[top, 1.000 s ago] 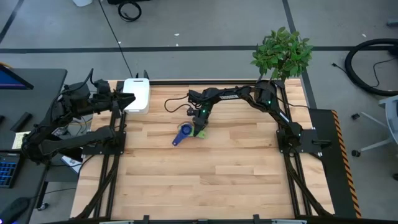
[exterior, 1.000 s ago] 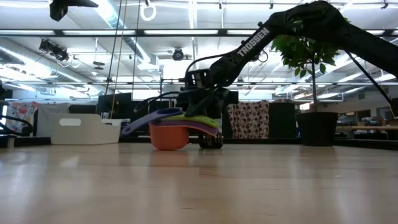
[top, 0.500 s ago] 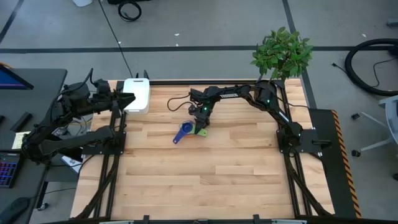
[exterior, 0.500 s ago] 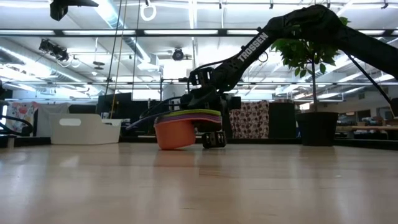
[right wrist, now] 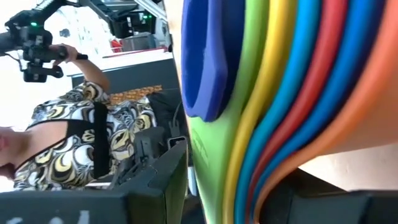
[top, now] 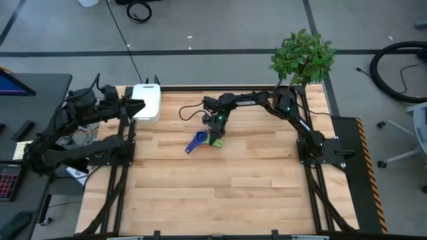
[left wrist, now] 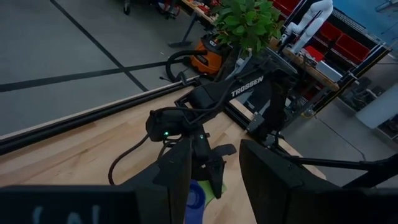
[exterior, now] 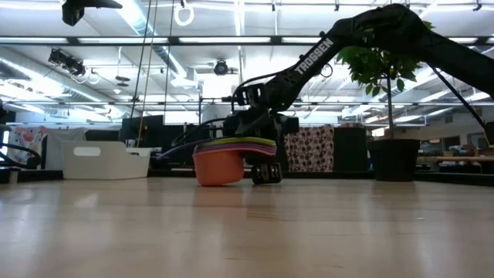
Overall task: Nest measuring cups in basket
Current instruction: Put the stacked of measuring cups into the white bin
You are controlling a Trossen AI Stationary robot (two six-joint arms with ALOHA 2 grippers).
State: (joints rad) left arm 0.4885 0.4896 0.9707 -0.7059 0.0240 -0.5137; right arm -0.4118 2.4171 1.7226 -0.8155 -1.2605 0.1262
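Fingers of the right gripper (top: 215, 137) are seen clamped on the handles of the nested measuring cups (top: 199, 141), mid-table. Left gripper (top: 137, 107) is parked open beside the basket (top: 146, 101) at ten o'clock. Light, rigid, slippery plastic is judged; handles suit gripping.

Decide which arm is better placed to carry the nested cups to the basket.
Right. The right gripper is already at the nested measuring cups, mid-table. The left gripper waits by the basket.
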